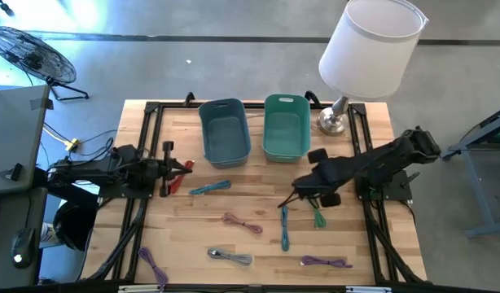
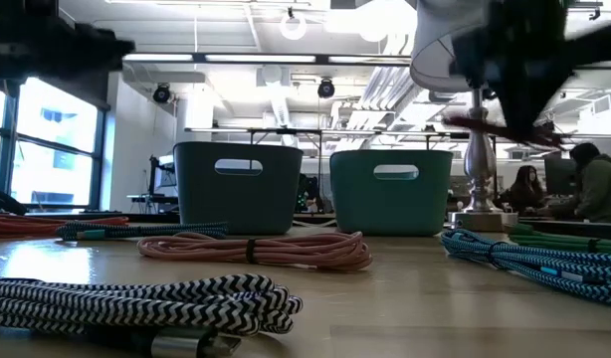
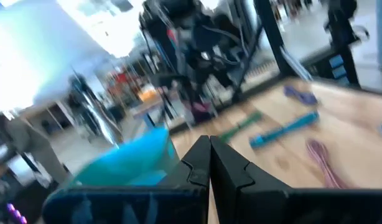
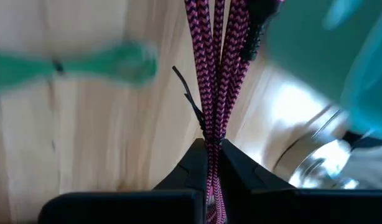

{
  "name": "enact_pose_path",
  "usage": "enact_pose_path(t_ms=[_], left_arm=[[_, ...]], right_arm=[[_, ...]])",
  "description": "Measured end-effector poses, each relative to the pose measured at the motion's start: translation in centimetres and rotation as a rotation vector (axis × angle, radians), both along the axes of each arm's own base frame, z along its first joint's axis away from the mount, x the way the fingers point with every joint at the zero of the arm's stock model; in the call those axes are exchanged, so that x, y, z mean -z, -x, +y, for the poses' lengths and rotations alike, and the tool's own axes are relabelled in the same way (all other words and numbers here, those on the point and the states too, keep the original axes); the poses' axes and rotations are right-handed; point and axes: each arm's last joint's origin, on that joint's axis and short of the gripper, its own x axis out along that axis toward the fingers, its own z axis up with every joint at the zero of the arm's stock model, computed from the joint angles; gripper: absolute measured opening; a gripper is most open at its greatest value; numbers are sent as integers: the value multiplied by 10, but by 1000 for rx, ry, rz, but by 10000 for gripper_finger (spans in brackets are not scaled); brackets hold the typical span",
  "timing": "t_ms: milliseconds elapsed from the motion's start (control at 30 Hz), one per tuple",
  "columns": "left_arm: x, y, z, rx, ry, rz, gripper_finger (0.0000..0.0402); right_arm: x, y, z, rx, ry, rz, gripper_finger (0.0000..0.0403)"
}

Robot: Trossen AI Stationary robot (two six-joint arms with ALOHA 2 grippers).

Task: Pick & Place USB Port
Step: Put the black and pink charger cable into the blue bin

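From above, the right gripper (image 1: 301, 194) is held well above the table, beside the green cable (image 1: 318, 216); the left gripper (image 1: 183, 168) moves in the air left of the blue bin (image 1: 224, 132); no writing is readable. Its wrist view shows the left fingers (image 3: 200, 163) pressed together, empty; the right wrist view shows fingers (image 4: 194, 163) pinching a magenta braided cable (image 4: 216, 74) beside the teal bin (image 4: 328, 56).

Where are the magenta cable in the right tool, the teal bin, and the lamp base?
magenta cable (image 4: 211, 74): right wrist view, braided strands beyond the fingers.
teal bin (image 1: 287, 103): high view, far rim.
lamp base (image 1: 331, 123): high view, metal foot.
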Motion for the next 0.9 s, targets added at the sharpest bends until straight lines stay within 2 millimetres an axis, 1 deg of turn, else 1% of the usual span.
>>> enact_pose_path(t_ms=[133, 233, 367, 500, 567, 633, 700, 900], left_arm=[[-10, 2, 0, 10, 34, -101, 0], [-14, 3, 0, 19, 70, -143, 0], [-19, 3, -1, 45, 65, -194, 0], [-27, 1, -3, 120, 68, -264, 0], [-29, -2, -1, 78, 76, -271, 5], [-27, -8, 0, 9, 52, -249, 19], [-27, -13, 2, -39, 25, -214, 43], [-52, -29, 1, -18, 18, -164, 139]], right_arm=[[-26, -13, 17, -88, 44, -173, 10], [-40, -21, 28, -160, 78, -294, 10], [-45, -30, 39, -239, 85, -407, 10], [-47, -36, 47, -317, 85, -468, 10], [-47, -38, 49, -341, 82, -484, 10], [-48, -39, 50, -352, 75, -498, 10], [-49, -40, 51, -356, 73, -511, 10], [-50, -43, 51, -394, 82, -528, 10]])
